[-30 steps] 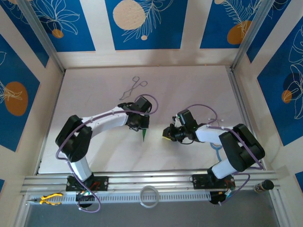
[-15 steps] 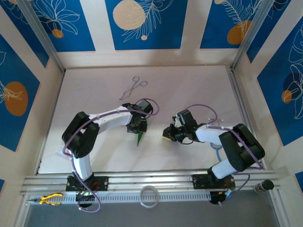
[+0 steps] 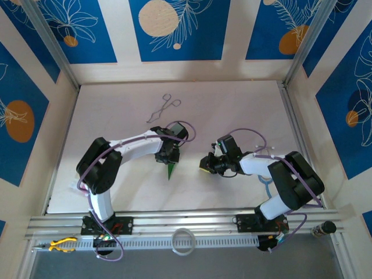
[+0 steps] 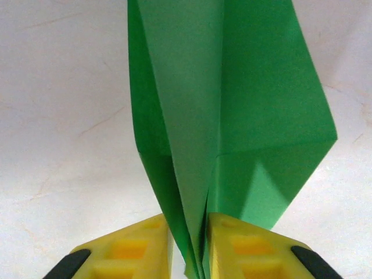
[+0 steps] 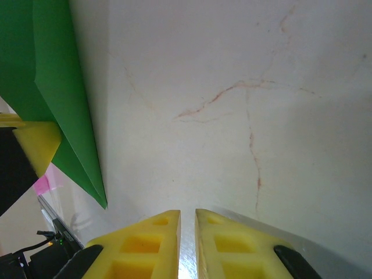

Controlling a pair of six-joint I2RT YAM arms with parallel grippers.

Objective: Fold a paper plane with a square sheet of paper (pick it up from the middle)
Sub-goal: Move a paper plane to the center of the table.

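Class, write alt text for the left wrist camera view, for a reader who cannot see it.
A folded green paper, creased down its middle, sits between the two yellow fingers of the left tool at the bottom edge and stretches up the frame over a pale table.

No writing, label, brand, number or sign could be read anywhere.
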